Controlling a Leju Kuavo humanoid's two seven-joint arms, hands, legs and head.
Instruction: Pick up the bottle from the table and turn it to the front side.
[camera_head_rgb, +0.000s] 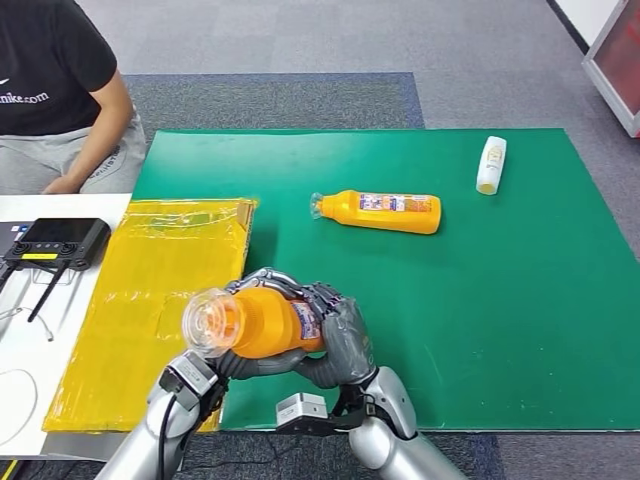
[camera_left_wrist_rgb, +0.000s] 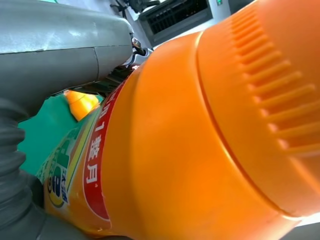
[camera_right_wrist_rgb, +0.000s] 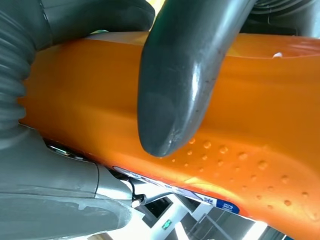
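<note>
Head view: orange plastic bottle (camera_head_rgb: 264, 322) held off green surface (camera_head_rgb: 490, 300) by both closed robot hands, left robot hand (camera_head_rgb: 198, 375) and right robot hand (camera_head_rgb: 341, 335); judged light, stiff, slippery, best gripped mid-body.

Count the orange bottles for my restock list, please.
2: one orange bottle held by both hands near the mat's front edge, the other lying at mid-mat.

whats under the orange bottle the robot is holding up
The held bottle is gripped by both the left hand and the right hand. Fingers cup its underside, with the green mat below. The mat directly beneath is covered by the hands.
</note>
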